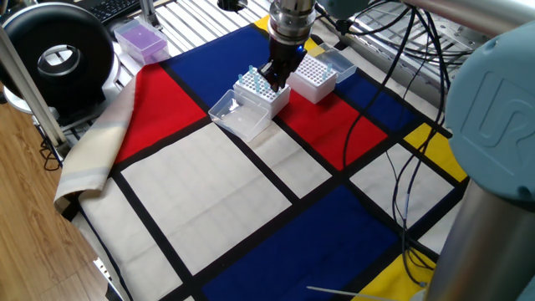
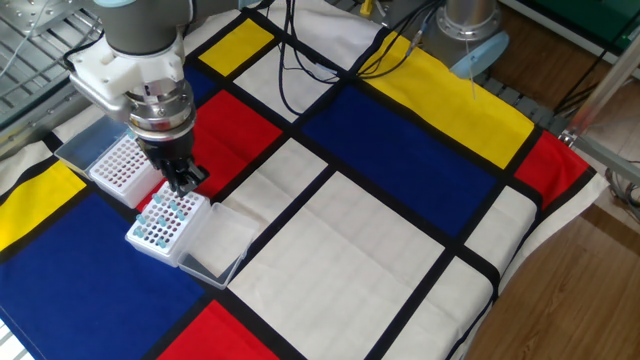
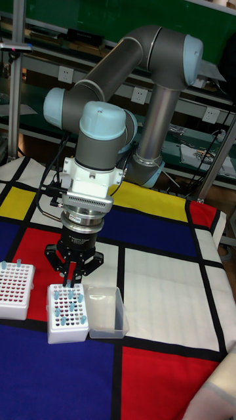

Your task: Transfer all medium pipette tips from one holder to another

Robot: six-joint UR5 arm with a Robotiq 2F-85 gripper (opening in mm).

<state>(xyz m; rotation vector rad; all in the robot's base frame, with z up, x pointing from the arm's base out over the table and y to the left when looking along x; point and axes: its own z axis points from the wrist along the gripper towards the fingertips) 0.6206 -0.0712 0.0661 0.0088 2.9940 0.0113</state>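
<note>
A white perforated holder carries several pale-blue medium pipette tips. A second white holder stands beside it, with two blue tips at its far edge in the tall view. My gripper hangs straight down over the far corner of the first holder. Its fingers are drawn together to a point and seem to pinch one tip there; the tip itself is mostly hidden.
Each holder has a clear hinged lid lying open beside it. A purple box and a black round device sit past the cloth's left edge. Black cables trail across the right side of the cloth.
</note>
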